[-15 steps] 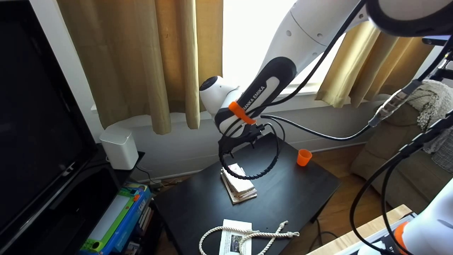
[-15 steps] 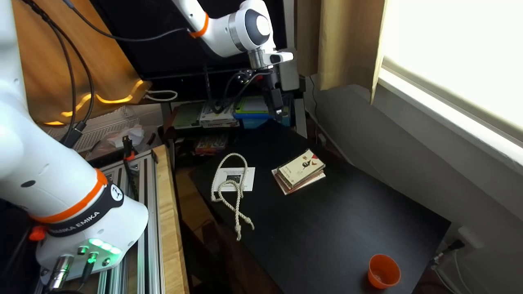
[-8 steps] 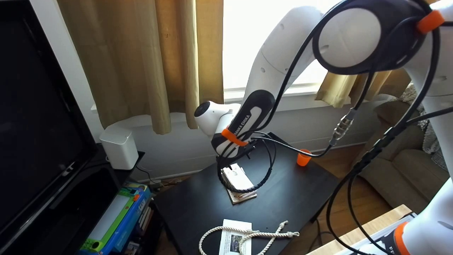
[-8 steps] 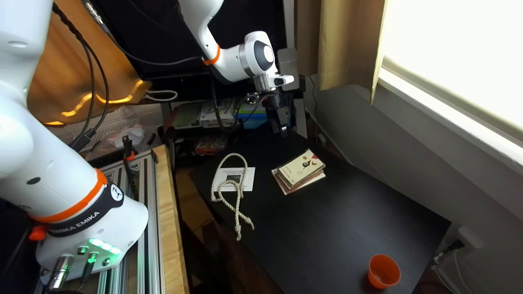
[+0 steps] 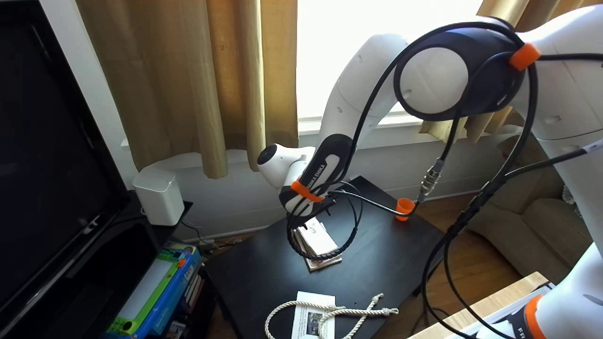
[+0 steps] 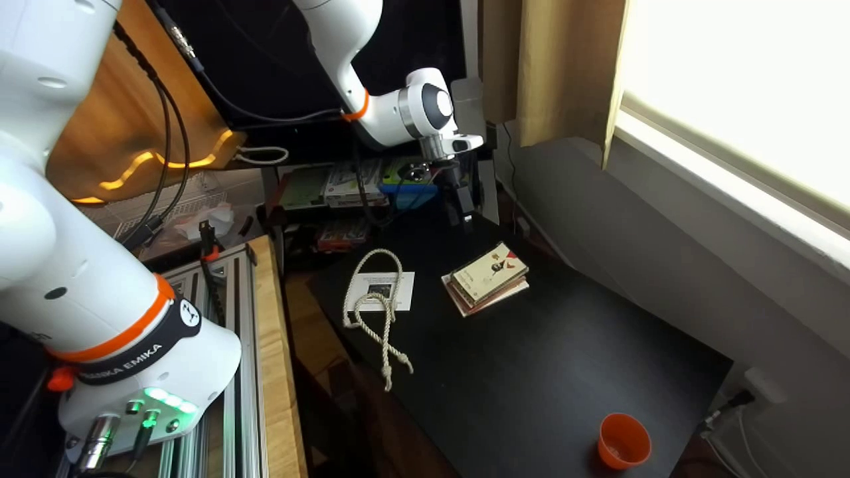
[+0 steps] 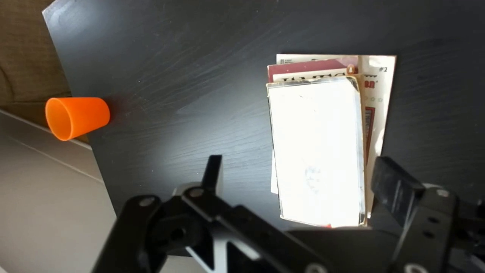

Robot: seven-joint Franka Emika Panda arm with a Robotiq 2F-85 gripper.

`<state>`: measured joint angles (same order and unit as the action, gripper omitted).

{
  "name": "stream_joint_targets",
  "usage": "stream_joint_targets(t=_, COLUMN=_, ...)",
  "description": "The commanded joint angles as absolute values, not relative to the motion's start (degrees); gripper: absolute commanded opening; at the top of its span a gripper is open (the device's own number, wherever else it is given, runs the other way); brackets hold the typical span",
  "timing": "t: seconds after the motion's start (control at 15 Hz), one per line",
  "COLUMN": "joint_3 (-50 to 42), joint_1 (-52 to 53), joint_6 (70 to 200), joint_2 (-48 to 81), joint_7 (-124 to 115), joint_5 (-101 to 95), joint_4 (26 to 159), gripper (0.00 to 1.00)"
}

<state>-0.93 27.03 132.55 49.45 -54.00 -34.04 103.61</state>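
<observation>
End effector (image 7: 301, 172), now lower, partly hides books (image 7: 320, 144).

Tool (image 6: 462, 216): lower than 1 s ago in both exterior views, now nearer the stack of books (image 6: 490, 273); most of the drop falls before 0.5 s ago.
Elbow (image 5: 459, 70): in an exterior view, further left, with far more of it in frame.
Cable loop (image 5: 325, 257): hangs lower.
Cable connector (image 5: 430, 180): further left, its cable now crossing in front of the orange cup (image 5: 403, 205).
Couch (image 5: 513, 230): its upper right now mostly hidden behind the arm (image 5: 560, 94).
</observation>
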Motion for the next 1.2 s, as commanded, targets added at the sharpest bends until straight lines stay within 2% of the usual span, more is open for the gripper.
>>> stream_joint_targets(t=0.0, joint_3=-1.13, joint_1=26.82, joint_6=133.47, joint_2=52.57, joint_7=-52.64, joint_5=-31.97, joint_4=101.32, gripper=1.0)
stream_joint_targets(t=1.13, joint_3=-5.85, joint_1=28.6, joint_6=147.94, joint_2=73.19, joint_7=-49.45, joint_5=-23.73, joint_4=86.78, gripper=1.0)
